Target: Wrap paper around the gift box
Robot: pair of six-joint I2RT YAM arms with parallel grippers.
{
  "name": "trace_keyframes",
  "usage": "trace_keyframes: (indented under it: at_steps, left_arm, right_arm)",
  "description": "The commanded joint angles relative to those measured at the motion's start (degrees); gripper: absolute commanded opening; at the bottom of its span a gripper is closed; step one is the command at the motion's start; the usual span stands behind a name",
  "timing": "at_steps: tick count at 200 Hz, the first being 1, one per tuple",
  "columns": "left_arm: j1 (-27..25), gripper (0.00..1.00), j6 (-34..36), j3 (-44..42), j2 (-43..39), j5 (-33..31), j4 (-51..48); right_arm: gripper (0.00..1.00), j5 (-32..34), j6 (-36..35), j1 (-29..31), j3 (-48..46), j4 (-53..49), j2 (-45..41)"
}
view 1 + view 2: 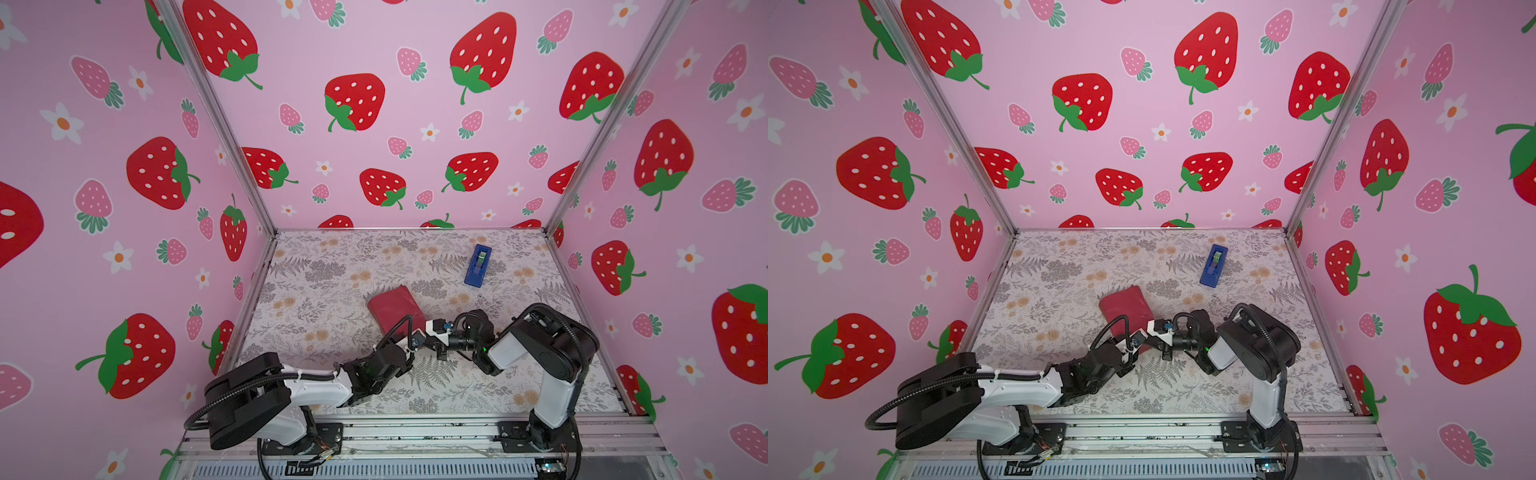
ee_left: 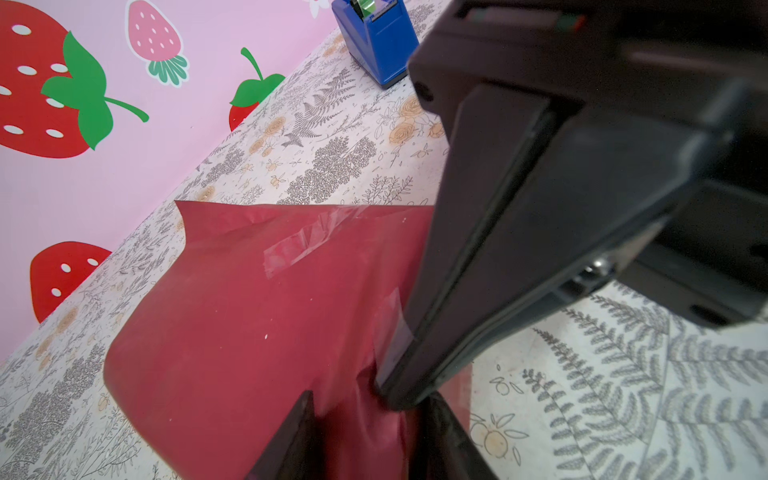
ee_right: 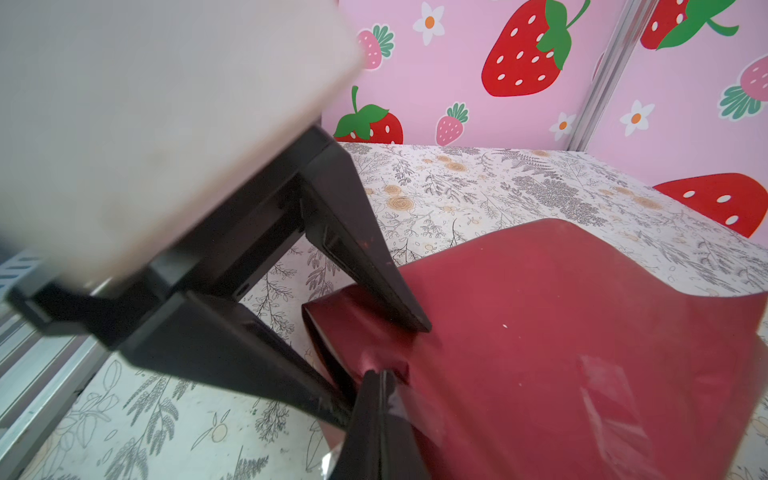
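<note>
The paper (image 1: 392, 307) (image 1: 1124, 305), dark red, lies folded over into a low parcel mid-table. The gift box is hidden under it. In both top views the two grippers meet at the parcel's near right end. My left gripper (image 2: 365, 409) has its jaws partway apart, closed on the crumpled end of the paper (image 2: 249, 332); one of its fingers (image 3: 365, 257) rests on the top face. My right gripper (image 3: 380, 374) (image 2: 395, 395) is shut, its tip pushed into that paper between the left fingers. A strip of clear tape (image 2: 392, 336) sits at its tip.
A blue tape dispenser (image 1: 478, 266) (image 1: 1213, 266) (image 2: 376, 41) stands at the back right of the floral table (image 1: 324, 266). A strip of clear tape (image 2: 299, 245) (image 3: 611, 399) is stuck on the parcel's top seam. Strawberry-print walls close the back and both sides.
</note>
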Motion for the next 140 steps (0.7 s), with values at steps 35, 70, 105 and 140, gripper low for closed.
trace_keyframes:
  at_steps: [35,70,105,140]
  left_arm:
    - [-0.2,0.53,-0.2,-2.8,0.4,4.7,-5.4]
    - [-0.2,0.58,-1.1,-3.1,0.5,1.8,-4.0]
    - [0.0,0.61,-0.9,-1.8,2.5,1.4,-3.9]
    - [0.0,0.62,-0.7,-0.1,5.1,1.2,-4.9]
  right_arm:
    - [0.00,0.3,-1.5,-0.3,1.1,-1.1,0.0]
    - [0.00,0.2,-1.4,-0.3,1.5,-1.3,0.4]
    - [0.00,0.2,-1.5,-0.4,1.3,-1.7,0.0]
    - [0.00,0.4,-1.7,-0.3,1.2,-2.3,-0.4]
